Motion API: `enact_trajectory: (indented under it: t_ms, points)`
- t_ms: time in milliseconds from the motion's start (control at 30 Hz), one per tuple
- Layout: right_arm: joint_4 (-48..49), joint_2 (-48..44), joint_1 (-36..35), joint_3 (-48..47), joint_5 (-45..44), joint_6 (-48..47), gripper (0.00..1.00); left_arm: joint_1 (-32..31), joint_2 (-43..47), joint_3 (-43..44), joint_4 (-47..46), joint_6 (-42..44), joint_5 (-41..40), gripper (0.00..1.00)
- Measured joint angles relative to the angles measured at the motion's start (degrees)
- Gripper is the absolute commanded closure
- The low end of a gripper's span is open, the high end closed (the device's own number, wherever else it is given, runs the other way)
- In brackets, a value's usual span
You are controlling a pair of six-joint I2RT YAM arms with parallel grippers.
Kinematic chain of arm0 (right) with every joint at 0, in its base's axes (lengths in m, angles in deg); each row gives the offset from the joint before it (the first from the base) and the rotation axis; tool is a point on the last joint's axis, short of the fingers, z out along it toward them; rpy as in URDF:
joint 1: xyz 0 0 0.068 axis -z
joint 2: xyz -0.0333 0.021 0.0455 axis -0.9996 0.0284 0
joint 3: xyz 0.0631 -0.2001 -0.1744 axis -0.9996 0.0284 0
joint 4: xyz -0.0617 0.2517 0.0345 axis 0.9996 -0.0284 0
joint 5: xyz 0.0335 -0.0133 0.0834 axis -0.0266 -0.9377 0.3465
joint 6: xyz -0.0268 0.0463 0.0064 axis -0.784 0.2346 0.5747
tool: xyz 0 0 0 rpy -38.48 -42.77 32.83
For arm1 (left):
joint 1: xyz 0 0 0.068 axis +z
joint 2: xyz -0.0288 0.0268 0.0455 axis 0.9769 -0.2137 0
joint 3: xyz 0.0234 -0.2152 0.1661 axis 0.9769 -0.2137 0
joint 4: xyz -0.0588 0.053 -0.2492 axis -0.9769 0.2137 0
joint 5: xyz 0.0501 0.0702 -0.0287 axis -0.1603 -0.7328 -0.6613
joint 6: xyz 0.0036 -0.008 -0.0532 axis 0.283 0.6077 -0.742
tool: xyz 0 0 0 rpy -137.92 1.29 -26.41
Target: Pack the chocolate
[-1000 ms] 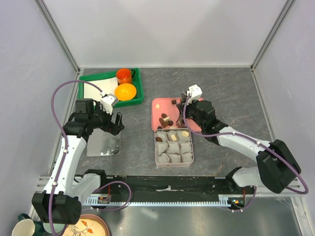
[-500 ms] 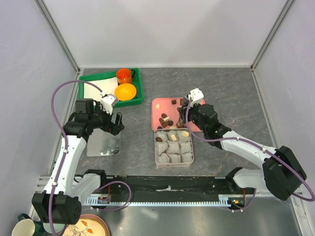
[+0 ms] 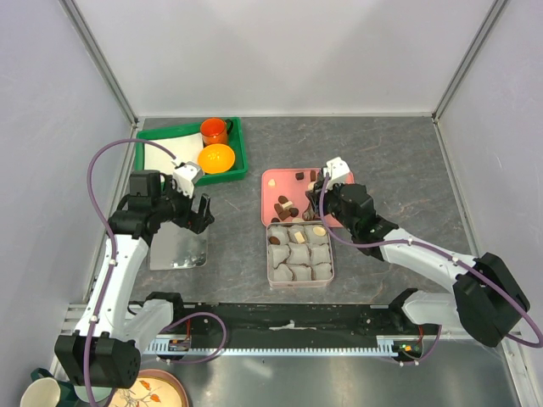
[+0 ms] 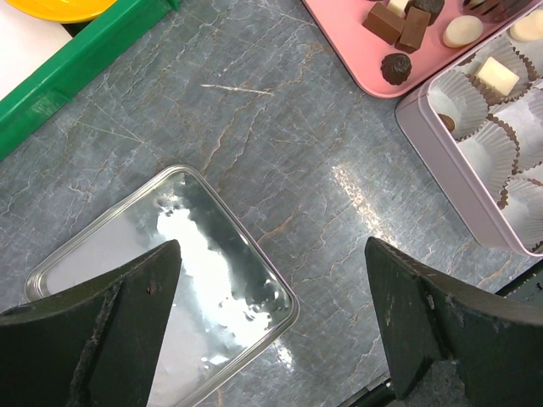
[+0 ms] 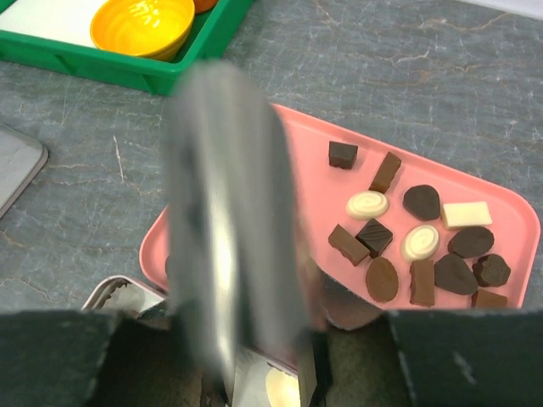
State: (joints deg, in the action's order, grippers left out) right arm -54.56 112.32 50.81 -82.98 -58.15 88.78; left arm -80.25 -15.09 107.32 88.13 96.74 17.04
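- Grey stone-patterned tabletop (image 3: pixel 382 144) lies between pale walls.
- Our left gripper (image 4: pixel 271 246) hovers with its fingers wide apart, a silver lid (image 4: pixel 127 246) below the left finger.
- Our right gripper (image 5: pixel 250 318) has its fingers clamped on a blurred metal tool (image 5: pixel 229 212).
- Chocolate (image 5: pixel 373 233) lies just beyond those fingers on a pink tray (image 5: pixel 305 136); a few pieces sit in the square tin (image 4: pixel 441 153).

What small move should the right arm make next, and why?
Probably carry the right arm, with the blurred metal tool between its jaws, over the pink tray to the nearest chocolate. Many pieces lie there loose, while several paper cups in the tin look empty.
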Motion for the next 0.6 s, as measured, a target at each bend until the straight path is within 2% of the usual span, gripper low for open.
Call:
enact_trajectory:
  t_ms: [300, 367, 433, 600]
  points:
    - [0.7, 0.1, -0.3, 1.3, 0.1, 1.6, 0.75, 0.0, 0.0, 0.0, 0.0, 0.0, 0.0, 0.04]
    - [0.7, 0.1, -0.4, 1.3, 0.1, 1.7, 0.83, 0.0, 0.0, 0.0, 0.0, 0.0, 0.0, 0.04]
    - [0.7, 0.1, -0.5, 1.3, 0.1, 1.7, 0.87, 0.0, 0.0, 0.0, 0.0, 0.0, 0.0, 0.04]
    - [0.8, 0.1, -0.7, 1.3, 0.1, 1.4, 0.87, 0.0, 0.1, 0.0, 0.0, 0.0, 0.0, 0.04]
